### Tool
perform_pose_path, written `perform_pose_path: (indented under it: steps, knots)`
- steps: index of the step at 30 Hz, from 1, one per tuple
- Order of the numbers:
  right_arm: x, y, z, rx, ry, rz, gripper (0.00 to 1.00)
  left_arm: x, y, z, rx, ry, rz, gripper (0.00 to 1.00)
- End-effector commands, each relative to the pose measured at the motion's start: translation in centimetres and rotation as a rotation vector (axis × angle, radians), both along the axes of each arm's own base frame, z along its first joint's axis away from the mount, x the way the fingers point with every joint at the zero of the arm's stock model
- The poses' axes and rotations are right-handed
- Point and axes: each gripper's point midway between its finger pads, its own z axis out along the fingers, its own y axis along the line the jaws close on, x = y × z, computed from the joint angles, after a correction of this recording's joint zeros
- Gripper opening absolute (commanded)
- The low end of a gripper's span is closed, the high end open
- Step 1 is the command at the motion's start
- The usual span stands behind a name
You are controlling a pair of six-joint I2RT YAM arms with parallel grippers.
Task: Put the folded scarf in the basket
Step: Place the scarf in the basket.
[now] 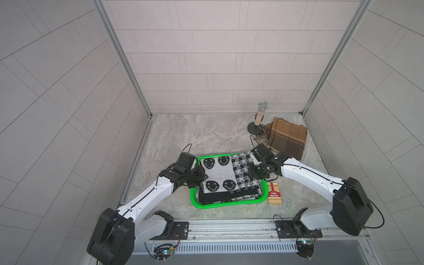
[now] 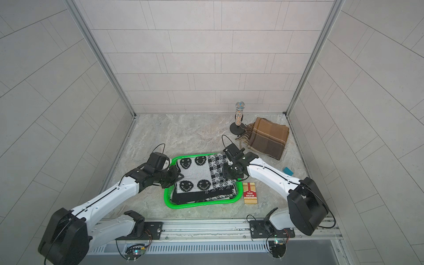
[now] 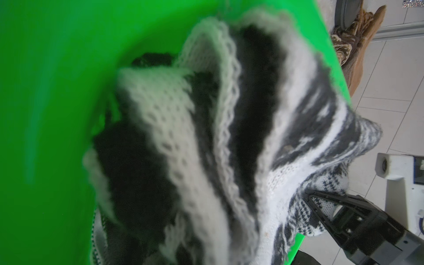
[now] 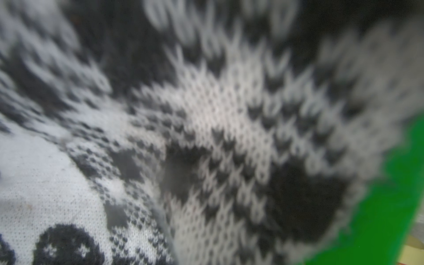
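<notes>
The folded scarf (image 1: pixel 219 173) (image 2: pixel 195 174), black and white knit with smiley faces and houndstooth, lies in the bright green basket (image 1: pixel 218 205) (image 2: pixel 183 205) near the table's front. My left gripper (image 1: pixel 203 177) (image 2: pixel 179 176) is shut on the scarf's left edge. At the right edge, my right gripper (image 1: pixel 251 172) (image 2: pixel 223 172) is shut on the houndstooth part. In the left wrist view, the scarf (image 3: pixel 206 137) fills the frame against the basket wall (image 3: pixel 46 114) and hides the jaws. The right wrist view shows blurred scarf (image 4: pixel 229 114) and basket rim (image 4: pixel 390 206).
A folded brown plaid scarf (image 1: pixel 286 137) lies at the back right beside a glittery microphone on a round stand (image 1: pixel 260 114). A red and yellow card box (image 1: pixel 273 193) sits against the basket's right side. A small teal block (image 2: pixel 288 171) lies beyond my right arm. Walls enclose three sides.
</notes>
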Motion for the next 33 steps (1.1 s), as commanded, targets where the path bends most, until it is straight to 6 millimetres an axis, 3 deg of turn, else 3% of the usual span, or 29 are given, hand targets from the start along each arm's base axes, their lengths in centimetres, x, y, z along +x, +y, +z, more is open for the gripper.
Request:
perform_pose_path:
  steps: [1,4,6,8,10,12,16,19,22,27,33]
  knots:
    - [0.0,-1.2,-0.2,-0.057,-0.012,-0.03,0.0,-0.5,1.4,-0.6,0.077,-0.012,0.006,0.13]
    - [0.0,-1.4,1.2,-0.069,-0.054,-0.03,0.24,-0.6,2.5,1.0,0.124,-0.049,0.025,0.33]
    - [-0.1,-1.9,2.5,-0.087,-0.079,-0.036,0.38,-0.8,3.9,2.6,0.179,-0.084,0.053,0.36]
    - [-0.1,-2.9,4.1,-0.109,-0.119,-0.056,0.45,-0.9,5.2,4.8,0.221,-0.134,0.092,0.37]
    - [-0.1,-4.0,5.8,-0.13,-0.173,-0.083,0.46,-1.1,6.0,7.0,0.232,-0.182,0.117,0.37]
    - [0.0,-4.8,7.5,-0.138,-0.221,-0.102,0.47,-1.0,5.5,9.1,0.191,-0.209,0.111,0.36]
    - [0.4,-3.9,8.3,-0.086,-0.248,-0.1,0.42,-0.7,1.3,10.6,0.08,-0.199,0.009,0.32]
    - [1.1,-1.4,7.2,-0.003,-0.222,-0.068,0.35,-0.7,-1.9,9.6,0.039,-0.167,-0.061,0.29]
    - [1.6,0.2,5.3,0.022,-0.183,-0.053,0.32,-0.9,-3.3,6.7,0.016,-0.109,-0.07,0.27]
    - [1.6,1.1,0.8,-0.008,-0.087,-0.037,0.3,-1.4,-1.9,1.3,0.102,-0.047,-0.051,0.25]
    - [0.5,1.0,-2.7,-0.014,-0.021,-0.04,0.29,-1.9,0.8,-2.2,0.205,-0.033,-0.009,0.25]
